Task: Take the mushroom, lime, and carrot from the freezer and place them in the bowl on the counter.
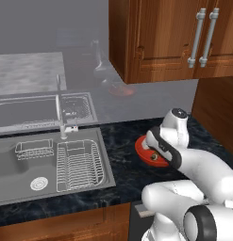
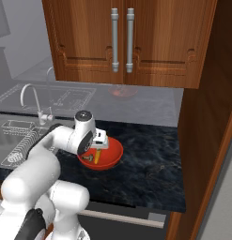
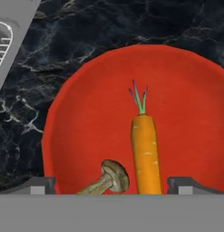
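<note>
1. The gripper (image 3: 111,186) hangs directly above the red-orange bowl (image 3: 81,113); the jaws stand wide apart, one fingertip at each side, and hold nothing.
2. The carrot (image 3: 145,152) lies inside the bowl, green tuft pointing away from the gripper.
3. The mushroom (image 3: 109,178) lies in the bowl just beside the carrot, on its side, cap toward the carrot.
4. The bowl (image 2: 113,151) rests on the dark marbled counter (image 2: 150,159), between the steel sink (image 1: 52,164) and the wooden side panel.
5. The arm covers part of the bowl (image 1: 142,147) in the left base view.
</note>
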